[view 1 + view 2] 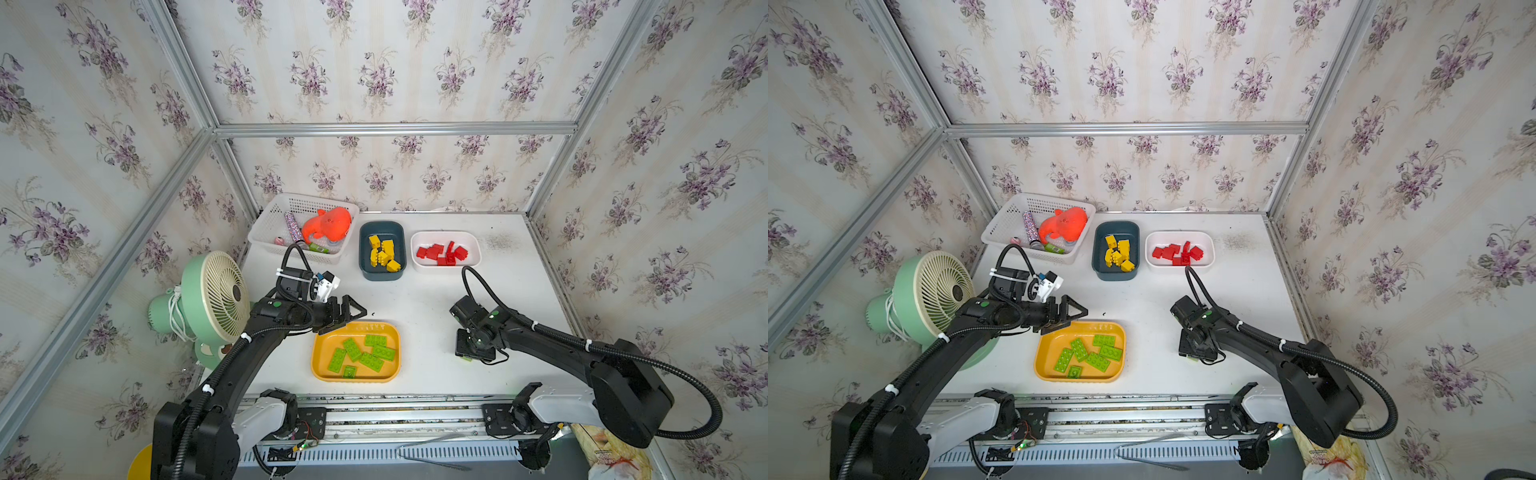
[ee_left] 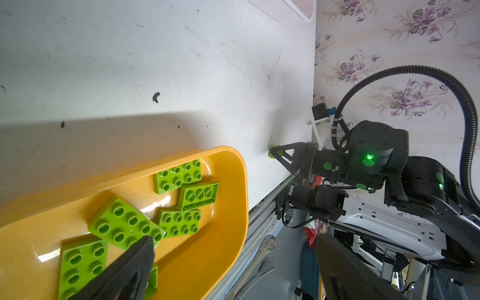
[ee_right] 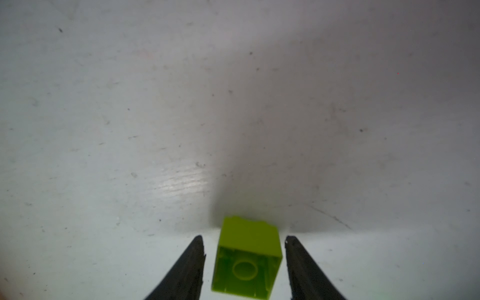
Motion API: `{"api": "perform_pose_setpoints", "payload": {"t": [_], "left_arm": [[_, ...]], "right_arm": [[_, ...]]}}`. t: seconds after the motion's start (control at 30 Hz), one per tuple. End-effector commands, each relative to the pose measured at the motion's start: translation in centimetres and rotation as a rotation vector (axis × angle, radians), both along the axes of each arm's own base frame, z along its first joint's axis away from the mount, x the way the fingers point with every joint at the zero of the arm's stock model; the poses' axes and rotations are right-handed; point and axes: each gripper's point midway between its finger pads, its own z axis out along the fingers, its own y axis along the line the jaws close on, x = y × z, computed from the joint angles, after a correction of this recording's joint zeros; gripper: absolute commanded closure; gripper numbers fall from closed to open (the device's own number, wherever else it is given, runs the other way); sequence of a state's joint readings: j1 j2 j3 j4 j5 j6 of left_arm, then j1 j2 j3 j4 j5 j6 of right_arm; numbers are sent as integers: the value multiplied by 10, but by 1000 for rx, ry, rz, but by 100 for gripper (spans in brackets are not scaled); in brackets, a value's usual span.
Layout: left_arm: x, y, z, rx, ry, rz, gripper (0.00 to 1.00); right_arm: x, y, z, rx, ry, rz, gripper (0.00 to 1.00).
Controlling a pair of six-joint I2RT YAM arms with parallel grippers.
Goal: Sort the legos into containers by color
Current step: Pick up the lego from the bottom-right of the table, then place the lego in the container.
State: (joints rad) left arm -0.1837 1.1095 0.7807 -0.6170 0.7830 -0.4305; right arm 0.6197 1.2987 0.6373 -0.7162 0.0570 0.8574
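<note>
the left arm is stretched forward from its base and bent at the elbow, so that the forearm is carried nearly level toward the robot's right. its wrist is bent from the line of the forearm. the left gripper is pointed sideways, and its fingers are spread to their full width with nothing gripped. the right arm is reached forward and inward, and its last joints are turned straight down. the right gripper is held low, and its fingers are set partly apart, neither one being pressed on anything.
</note>
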Motion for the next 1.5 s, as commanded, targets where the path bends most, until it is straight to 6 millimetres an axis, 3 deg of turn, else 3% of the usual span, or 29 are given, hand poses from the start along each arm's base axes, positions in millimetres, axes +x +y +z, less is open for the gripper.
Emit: {"api": "perform_pose_setpoints", "payload": {"t": [0.0, 0.1, 0.23, 0.3, 0.43, 0.57, 0.7, 0.9, 1.1, 1.27, 1.37, 1.47], "left_arm": [[1, -2, 5, -11, -15, -20, 1], [1, -2, 3, -8, -14, -26, 1], [2, -2, 3, -1, -15, -33, 1], [3, -1, 2, 10, -17, -36, 1], [3, 4, -5, 48, 0, -35, 1], [4, 11, -8, 79, -1, -21, 1], [4, 28, -19, 135, 32, 29, 1], [7, 37, -21, 149, 37, 56, 1], [5, 38, -23, 149, 42, 50, 1], [7, 38, -21, 144, 40, 46, 1], [10, 42, -20, 168, 23, 52, 1], [23, 65, -20, 303, -38, 114, 1]], "right_arm": [[-3, -3, -3, -4, 0, -26, 56], [-3, -2, -3, -2, -2, -19, 67], [8, 4, 13, 2, -37, 28, 70], [20, 20, 29, 28, -84, 118, 71], [38, 90, 68, 189, -240, 428, 69], [27, 174, 107, 398, -378, 746, 68], [-3, 237, 119, 516, -410, 1020, 67], [-33, 289, 110, 578, -387, 1261, 66], [-41, 305, 84, 576, -341, 1336, 59], [-35, 304, 91, 573, -368, 1323, 40], [-18, 293, 108, 603, -414, 1234, 33], [14, 258, 123, 614, -463, 1067, 31]]}}
